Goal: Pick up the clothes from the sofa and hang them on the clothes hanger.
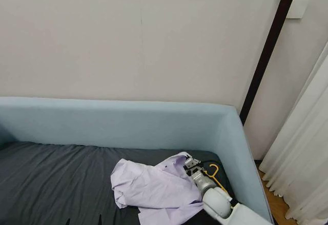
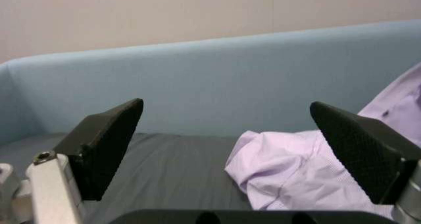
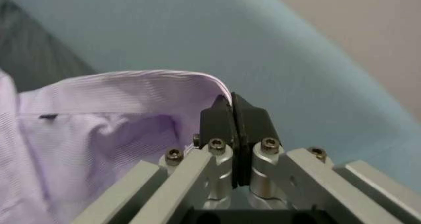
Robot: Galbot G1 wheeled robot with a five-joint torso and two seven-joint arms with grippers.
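At shirt collar [image 3: 157, 78]: right claw [image 3: 230, 100] (tight)

wall [image 1: 128, 40]: beige, plain | curtain [image 1: 302, 158]: white, right | floor [image 1: 274, 209]: wood

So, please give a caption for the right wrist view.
The right gripper shut on an edge of the lilac shirt, blue sofa behind.

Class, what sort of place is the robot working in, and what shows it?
Probably a room in a home: a pale blue sofa, a lilac shirt lying on it, pinched by the right gripper, and white curtains beside it. The left gripper hovers open nearby.
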